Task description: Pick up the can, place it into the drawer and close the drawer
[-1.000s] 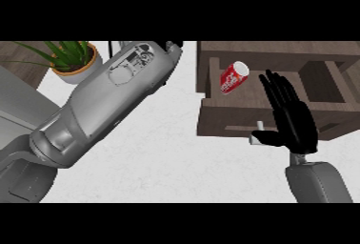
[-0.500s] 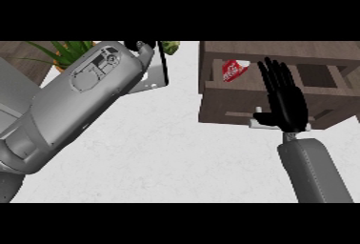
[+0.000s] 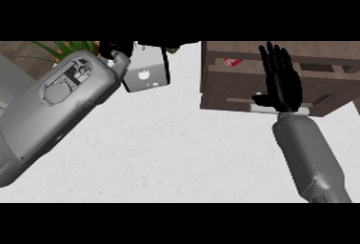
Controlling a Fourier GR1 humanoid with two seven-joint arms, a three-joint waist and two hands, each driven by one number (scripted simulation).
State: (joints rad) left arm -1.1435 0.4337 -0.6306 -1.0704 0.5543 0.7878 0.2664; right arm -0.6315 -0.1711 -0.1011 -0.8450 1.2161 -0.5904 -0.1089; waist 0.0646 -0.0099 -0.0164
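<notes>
The white stone-look counter [image 3: 175, 152] fills the middle of the head view. At 1 o'clock stands a dark brown wooden drawer unit [image 3: 225, 88]. Its drawer shows only as a narrow open strip near the top edge. In that strip lies the red can with white lettering [image 3: 232, 62], of which only a small part shows; it is inside the drawer, at 10 o'clock from the right hand [image 3: 283, 83].

The right hand is black and lies flat over the drawer's front. Its fingers are straight, close together and pointing to 12 o'clock, and its thumb sticks out toward 9 o'clock. Nothing is held in it. A short silver bar handle [image 3: 265, 109] shows just below the thumb, at the wrist. The grey right forearm [image 3: 309, 157] runs down from there toward 5 o'clock.

The grey left forearm [image 3: 56, 109] crosses from 8 o'clock toward 12 o'clock. A flat grey plate with a white apple-shaped mark [image 3: 146, 71] sits at its far end. The left hand [image 3: 118, 47] is cut by the top edge, and I cannot tell whether it is open or closed. A green leafy plant [image 3: 70, 46] shows at 11 o'clock.
</notes>
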